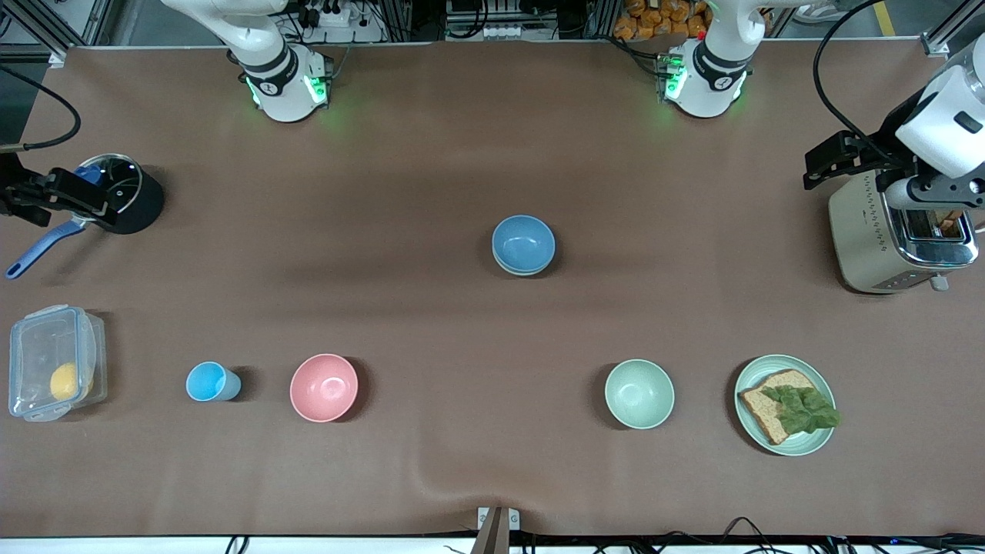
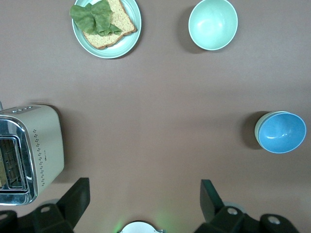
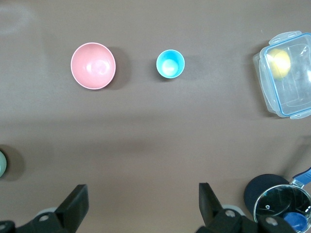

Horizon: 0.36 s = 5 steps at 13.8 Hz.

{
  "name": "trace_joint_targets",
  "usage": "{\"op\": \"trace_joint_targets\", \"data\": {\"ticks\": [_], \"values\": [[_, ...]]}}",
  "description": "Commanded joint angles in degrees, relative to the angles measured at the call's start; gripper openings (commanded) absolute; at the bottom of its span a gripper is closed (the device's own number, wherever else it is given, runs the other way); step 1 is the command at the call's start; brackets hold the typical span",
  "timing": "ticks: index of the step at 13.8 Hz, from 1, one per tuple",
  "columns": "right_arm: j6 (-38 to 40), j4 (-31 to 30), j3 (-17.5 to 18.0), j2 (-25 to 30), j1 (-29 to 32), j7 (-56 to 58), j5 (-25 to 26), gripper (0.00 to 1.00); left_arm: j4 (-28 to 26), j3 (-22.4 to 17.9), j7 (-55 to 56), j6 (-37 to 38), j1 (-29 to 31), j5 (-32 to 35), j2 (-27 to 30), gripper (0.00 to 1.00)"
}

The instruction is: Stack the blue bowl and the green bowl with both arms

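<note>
Blue bowl (image 1: 523, 244) sits nested in green bowl (image 2: 260, 125), mid-table. Left gripper (image 2: 143, 196) over the toaster (image 1: 896, 238), right gripper (image 3: 141, 201) over the pot (image 1: 123, 192); both spread wide, holding nothing.

four bowls (image 1: 523, 245) (two stacked, it seems), one cup (image 1: 212, 382), one plate (image 1: 785, 405).

Both arms are glossy white with black joint bands; green lights glow at their bases (image 1: 288, 88). Grippers are black, with screws.

Brown table (image 1: 431, 323) with stacked bowls (image 1: 523, 246), toaster (image 1: 885, 231), pot (image 1: 127, 201), plate (image 1: 785, 405), cup (image 1: 212, 382).
</note>
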State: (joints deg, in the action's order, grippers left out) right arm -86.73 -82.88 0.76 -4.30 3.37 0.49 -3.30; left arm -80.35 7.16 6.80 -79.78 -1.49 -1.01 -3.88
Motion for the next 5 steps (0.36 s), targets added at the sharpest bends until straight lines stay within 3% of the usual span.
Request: {"op": "trace_joint_targets", "data": {"ticks": [1,5], "values": [[0.6,-1.4,0.1,1.5,0.2,-2.7,0.8,1.0,-0.3,0.0,-0.4,-0.3,0.0,-0.2,0.5,1.0],[0.7,-1.8,0.5,1.7,-1.4,-8.7,0.9,1.0,-0.4,0.2,-0.3,-0.5,-0.5,2.1,0.5,1.0]]}}
